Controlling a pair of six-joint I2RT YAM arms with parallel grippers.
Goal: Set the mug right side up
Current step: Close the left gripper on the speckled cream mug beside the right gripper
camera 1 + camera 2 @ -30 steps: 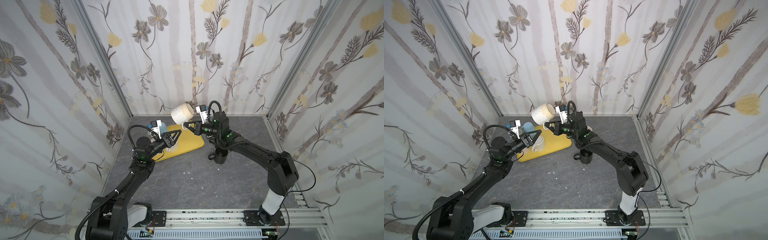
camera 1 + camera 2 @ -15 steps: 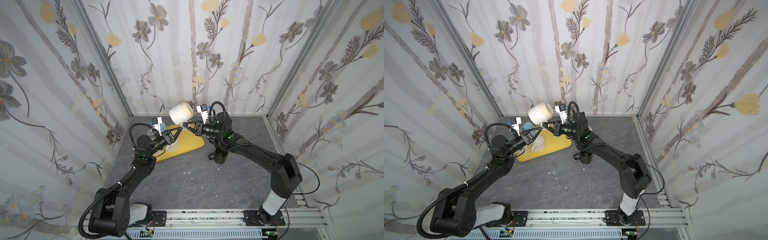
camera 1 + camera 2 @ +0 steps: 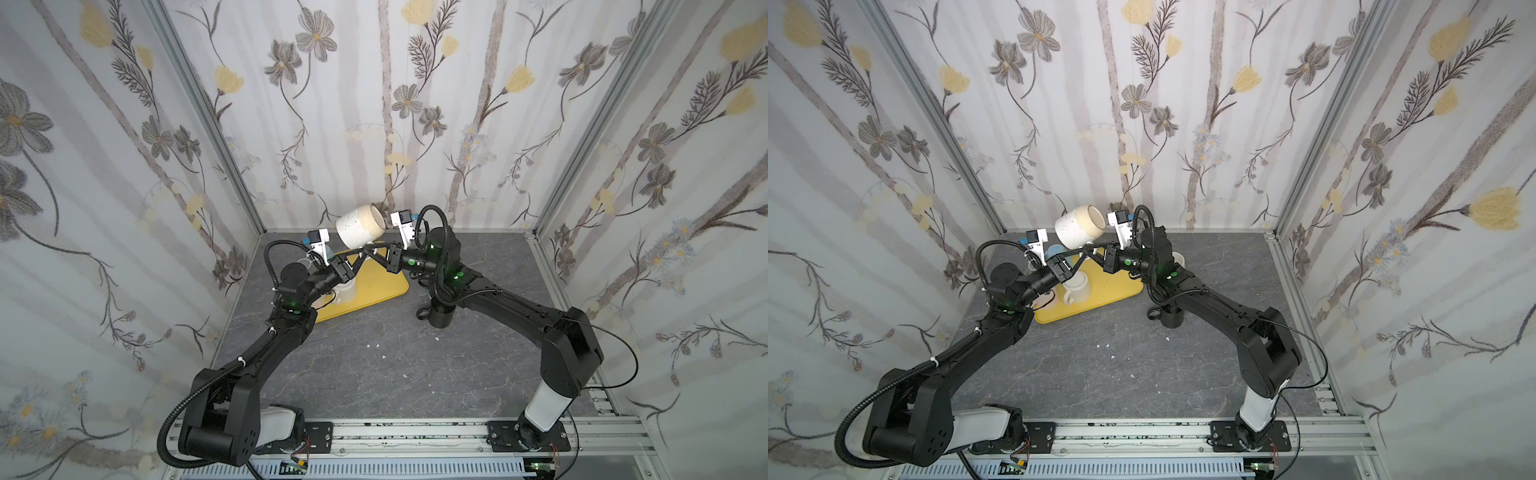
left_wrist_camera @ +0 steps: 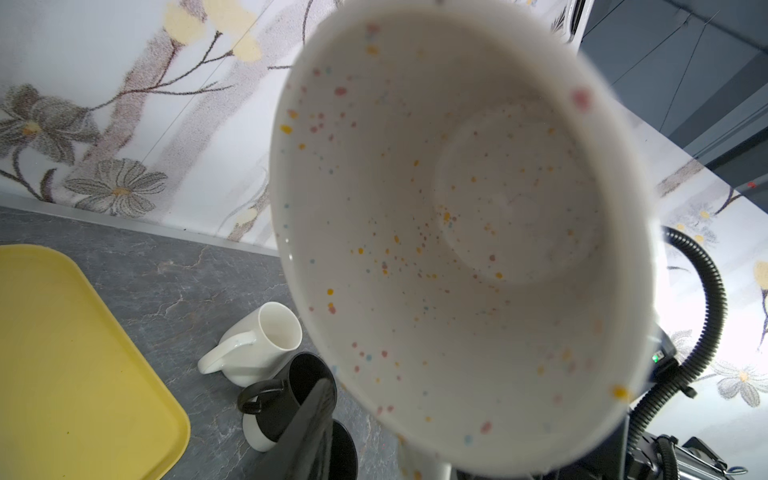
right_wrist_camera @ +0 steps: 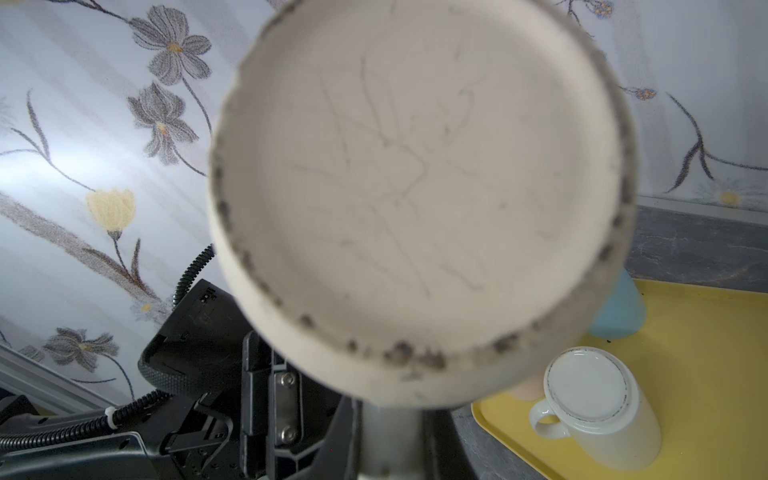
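Tabletop (image 3: 374,374), grey and veined, lies nearest, and a black mug (image 3: 440,318) stands on it under the right arm. Beyond, a yellow tray (image 3: 386,286) carries a white mug (image 3: 1077,286) base up and, towards its far edge, a blue cup (image 3: 1054,251). Above the tray's far side the speckled mug (image 3: 359,226) hangs in the air on its side, mouth towards the left arm, bare base towards the right arm. The right gripper (image 3: 374,252) is clenched on it from underneath. The left gripper (image 3: 356,257) reaches to the same spot; whether its jaws grip anything I cannot tell. Farthest, a second white mug (image 3: 1177,259) stands on the table behind the right arm
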